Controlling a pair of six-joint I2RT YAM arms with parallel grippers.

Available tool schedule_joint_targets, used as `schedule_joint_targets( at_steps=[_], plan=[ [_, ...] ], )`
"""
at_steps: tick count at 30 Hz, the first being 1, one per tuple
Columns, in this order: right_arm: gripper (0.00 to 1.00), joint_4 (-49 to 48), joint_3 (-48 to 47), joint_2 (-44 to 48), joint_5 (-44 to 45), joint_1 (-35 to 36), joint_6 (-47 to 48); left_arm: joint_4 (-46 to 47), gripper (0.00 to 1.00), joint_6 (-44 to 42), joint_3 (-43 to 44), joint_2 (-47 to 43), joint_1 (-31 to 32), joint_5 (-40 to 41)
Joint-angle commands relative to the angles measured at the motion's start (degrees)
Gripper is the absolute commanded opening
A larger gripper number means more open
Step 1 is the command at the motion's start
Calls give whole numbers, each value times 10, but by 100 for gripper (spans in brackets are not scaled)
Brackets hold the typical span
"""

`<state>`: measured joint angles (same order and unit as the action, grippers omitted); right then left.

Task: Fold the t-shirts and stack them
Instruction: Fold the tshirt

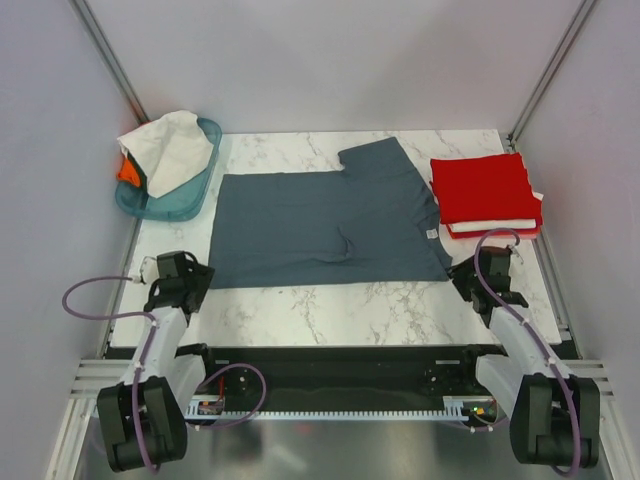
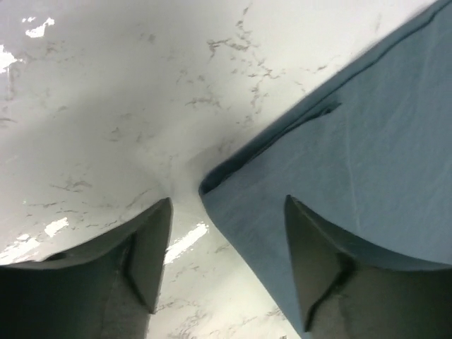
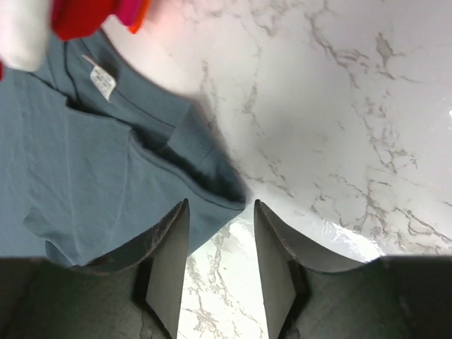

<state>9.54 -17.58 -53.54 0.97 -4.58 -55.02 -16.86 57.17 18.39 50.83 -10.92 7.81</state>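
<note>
A white marble tabletop [image 1: 330, 310] veined in grey sits between plain grey walls. From above, the slate blue-grey t-shirt [image 1: 320, 225] lies spread flat across the middle, one sleeve reaching toward the far edge. To its right a folded red t-shirt [image 1: 485, 188] tops a small stack, with a white t-shirt [image 1: 500, 228] showing at the edge beneath. At the far left a teal basket [image 1: 195, 205] holds a crumpled white cloth [image 1: 165, 150] and an orange cloth [image 1: 127, 172]. The left pincer [image 1: 192, 275] sits low at the spread shirt's near left corner, the right pincer [image 1: 466, 272] at its near right corner.

In the left wrist view the jaws stand well apart and grip nothing. The blue-grey corner lies on the marble in the gap, one finger [image 2: 152, 254] over bare stone, the other over cloth.

In the right wrist view the jaws are partly open and empty. The hem corner lies just ahead of the gap, and a sewn label [image 3: 104, 81] sits further along the hem.

The step in hand looks like a fold of the spread shirt. To do it well, both pincers should bite equally deep, catch every layer, rise together and keep the hem taut between them. The right arm should stay clear of the red stack.
</note>
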Motion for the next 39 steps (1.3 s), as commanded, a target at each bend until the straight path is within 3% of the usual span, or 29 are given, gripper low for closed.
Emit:
schedule_joint_targets(
  at_steps=[1,4,8,11,14,15,21,22,33,39],
  plan=[
    [50,30,-73,25,79,34,60,-38,80,-41,57,-23,-2,3],
    [50,48,-146,-4,118,76,96,-41,82,-83,105,-41,-1,-24],
    [44,26,-208,-78,98,117,142,-7,82,-115,139,-48,9,-93],
    [42,5,-249,-147,76,142,163,58,86,-140,154,-26,55,-151],
    [41,-8,-294,-217,74,150,182,102,87,-158,181,8,102,-148],
    [41,-8,-307,-235,75,156,194,115,87,-160,189,40,153,-144],
    [41,-6,-422,-404,81,178,248,187,83,-159,267,185,270,-148],
    [43,-5,-489,-462,90,187,264,219,83,-157,310,279,303,-150],
    [45,40,-637,-606,126,205,305,205,75,-193,485,513,381,-204],
    [45,48,-664,-648,141,211,312,195,73,-195,524,560,402,-198]
  ],
)
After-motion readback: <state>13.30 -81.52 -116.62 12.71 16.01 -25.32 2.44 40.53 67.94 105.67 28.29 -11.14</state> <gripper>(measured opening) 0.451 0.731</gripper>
